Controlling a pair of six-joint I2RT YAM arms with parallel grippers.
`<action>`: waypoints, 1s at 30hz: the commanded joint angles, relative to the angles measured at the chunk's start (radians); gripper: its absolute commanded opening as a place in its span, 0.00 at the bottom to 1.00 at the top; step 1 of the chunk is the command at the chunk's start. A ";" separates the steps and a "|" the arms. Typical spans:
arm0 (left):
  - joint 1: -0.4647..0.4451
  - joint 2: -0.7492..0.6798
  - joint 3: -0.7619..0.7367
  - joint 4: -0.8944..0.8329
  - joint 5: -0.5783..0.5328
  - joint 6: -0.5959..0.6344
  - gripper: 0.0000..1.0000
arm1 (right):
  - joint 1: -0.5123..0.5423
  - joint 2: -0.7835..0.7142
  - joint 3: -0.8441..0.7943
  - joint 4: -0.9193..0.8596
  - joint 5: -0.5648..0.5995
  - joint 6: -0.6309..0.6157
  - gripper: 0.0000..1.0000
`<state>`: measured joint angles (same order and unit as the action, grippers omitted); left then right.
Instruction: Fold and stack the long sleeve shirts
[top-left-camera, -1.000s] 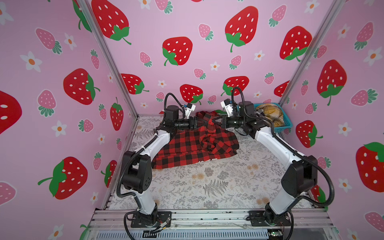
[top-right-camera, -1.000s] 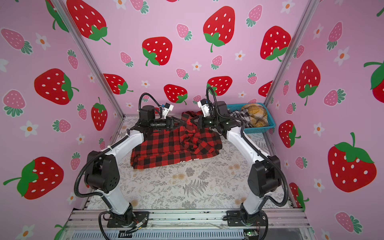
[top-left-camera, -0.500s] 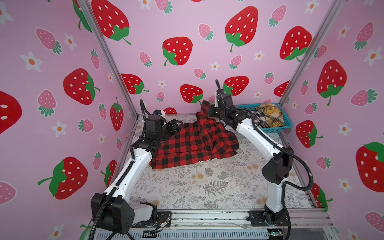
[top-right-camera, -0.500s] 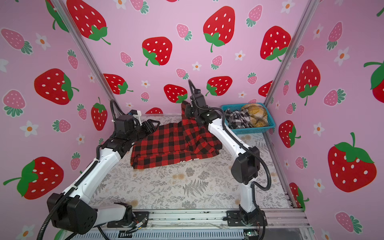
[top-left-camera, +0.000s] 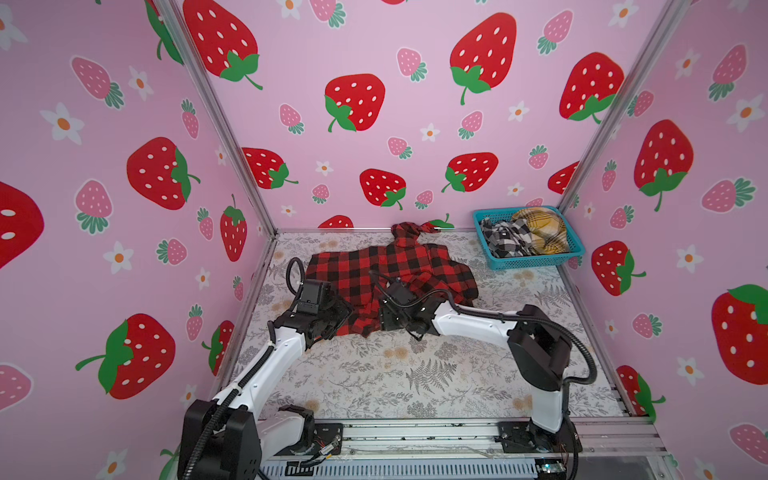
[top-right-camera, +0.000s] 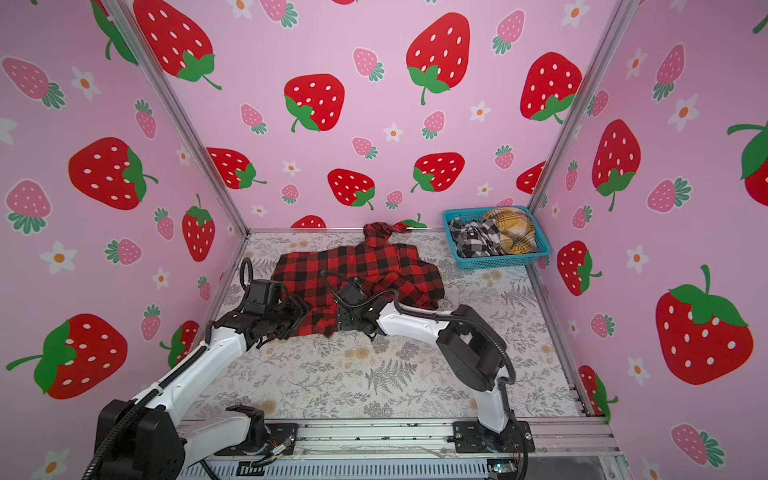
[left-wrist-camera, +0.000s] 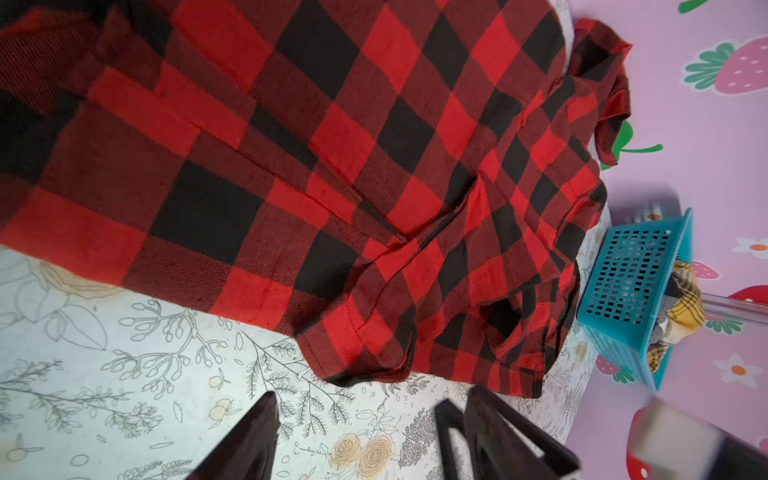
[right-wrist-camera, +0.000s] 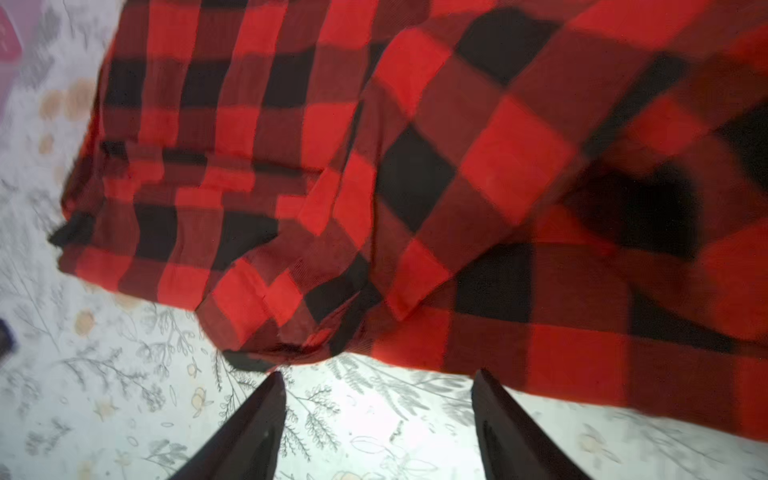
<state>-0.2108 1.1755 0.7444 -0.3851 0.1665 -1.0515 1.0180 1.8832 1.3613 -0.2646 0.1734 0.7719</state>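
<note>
**Both grippers empty at the red shirt's near hem, set for a fold.**

The red shirt (top-left-camera: 395, 270) lies spread on the table (top-left-camera: 415, 374), rumpled along its right side. The checked shirt (top-left-camera: 505, 237) and the yellow shirt (top-left-camera: 540, 228) sit bundled in the basket (top-left-camera: 528, 262) at the back right corner. The left gripper (left-wrist-camera: 372, 392) and right gripper (right-wrist-camera: 377, 374) hover low just off the hem, jaws spread with nothing between them. They are probably placed side by side so each can pinch the edge. Both arms crouch, elbows bent, with the forearms reaching in from the front and the wrists close to the table.
</note>
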 joint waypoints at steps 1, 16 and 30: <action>-0.045 0.041 -0.012 0.056 0.031 -0.094 0.72 | -0.078 -0.113 -0.016 -0.015 -0.042 0.047 0.69; -0.127 0.224 0.050 0.075 0.032 -0.358 0.67 | -0.279 -0.021 0.017 -0.090 -0.338 -0.061 0.37; -0.145 0.352 0.160 -0.074 -0.008 -0.415 0.53 | -0.318 -0.007 -0.025 -0.077 -0.354 -0.068 0.25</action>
<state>-0.3508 1.5242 0.8677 -0.3698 0.1848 -1.4372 0.7177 1.8782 1.3437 -0.3305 -0.1741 0.7067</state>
